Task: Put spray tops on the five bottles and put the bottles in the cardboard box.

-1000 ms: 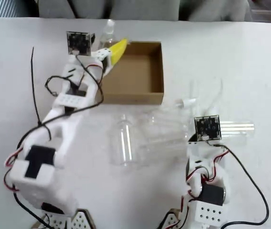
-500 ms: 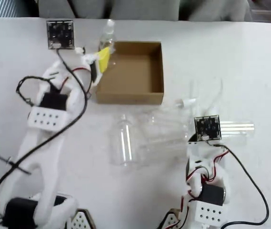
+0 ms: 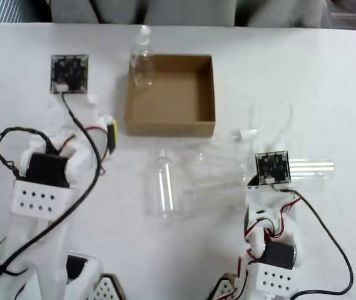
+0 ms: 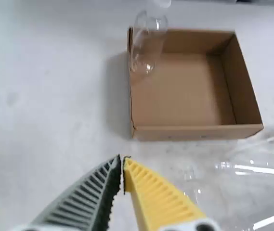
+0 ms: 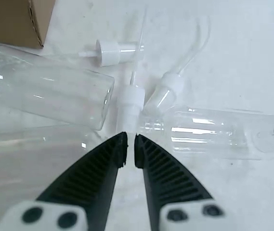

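Observation:
A clear bottle with a spray top leans in the far left corner of the cardboard box; the left wrist view shows this bottle and box too. My left gripper is shut and empty, over bare table short of the box's near left corner. My right gripper is shut, its tips just behind a white spray top. Two more spray tops lie beyond. Clear bottles lie on either side.
Several clear bottles lie on the table between the arms, one nearest the left arm, another to the right of the right arm. A spray top lies near the box's right corner.
The left arm has drawn back from the box's far left corner toward the near left, and the capped bottle now stays in the box. The right arm has not moved.

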Controlling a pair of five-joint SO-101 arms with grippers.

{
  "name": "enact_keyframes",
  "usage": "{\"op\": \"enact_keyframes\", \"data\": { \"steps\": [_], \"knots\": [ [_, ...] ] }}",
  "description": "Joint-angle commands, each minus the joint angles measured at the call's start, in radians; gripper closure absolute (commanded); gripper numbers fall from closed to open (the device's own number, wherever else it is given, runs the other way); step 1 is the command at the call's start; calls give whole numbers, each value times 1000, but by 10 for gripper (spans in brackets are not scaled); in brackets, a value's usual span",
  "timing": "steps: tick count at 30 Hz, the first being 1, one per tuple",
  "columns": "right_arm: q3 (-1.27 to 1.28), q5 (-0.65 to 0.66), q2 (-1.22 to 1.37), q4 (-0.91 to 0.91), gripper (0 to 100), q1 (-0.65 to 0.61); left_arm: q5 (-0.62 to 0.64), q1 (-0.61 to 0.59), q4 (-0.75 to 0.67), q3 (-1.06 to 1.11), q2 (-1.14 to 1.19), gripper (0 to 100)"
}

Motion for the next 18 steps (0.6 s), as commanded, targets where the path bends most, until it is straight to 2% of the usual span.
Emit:
{"op": "enact_keyframes", "data": {
  "steps": [1, 7, 12, 15, 18],
  "knots": [
    [25, 8, -10, -2, 978, -8, 9, 54, 14, 75, -64, 971],
    [25, 8, -12, -2, 978, -10, 11, 143, -129, 333, -131, 971],
    [25, 8, -15, -2, 978, -10, 17, 237, -164, 400, -228, 922],
    [25, 8, -15, -2, 978, -10, 109, 278, -140, 413, -285, 864],
    [25, 8, -15, -2, 978, -10, 207, 280, -149, 410, -298, 864]
  ]
}}
